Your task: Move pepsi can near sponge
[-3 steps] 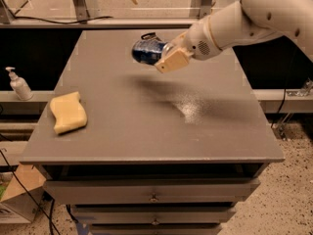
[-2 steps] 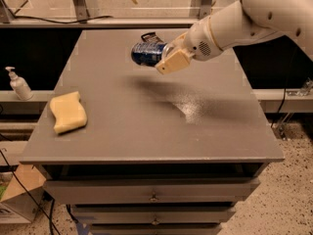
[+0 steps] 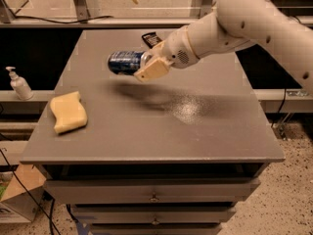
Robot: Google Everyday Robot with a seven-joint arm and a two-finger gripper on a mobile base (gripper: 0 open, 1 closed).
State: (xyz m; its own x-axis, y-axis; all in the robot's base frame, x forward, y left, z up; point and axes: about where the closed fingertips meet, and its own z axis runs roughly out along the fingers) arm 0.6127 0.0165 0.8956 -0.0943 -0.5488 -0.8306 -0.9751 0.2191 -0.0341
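The pepsi can (image 3: 123, 62), dark blue with white lettering, is held on its side in the air above the middle-left of the grey table (image 3: 161, 126). My gripper (image 3: 149, 62) is shut on the can's right end, with one tan finger (image 3: 152, 70) across its front. The pale yellow sponge (image 3: 68, 112) lies flat near the table's left front edge, some way below and left of the can.
A flat black wrapper (image 3: 151, 38) lies at the back of the table behind the gripper. A white pump bottle (image 3: 19, 84) stands on a shelf left of the table. Drawers sit under the tabletop. A cardboard box (image 3: 17, 199) is on the floor at lower left.
The arm has carried the can to the left and slightly toward the front, closer to the sponge. The sponge has not moved.
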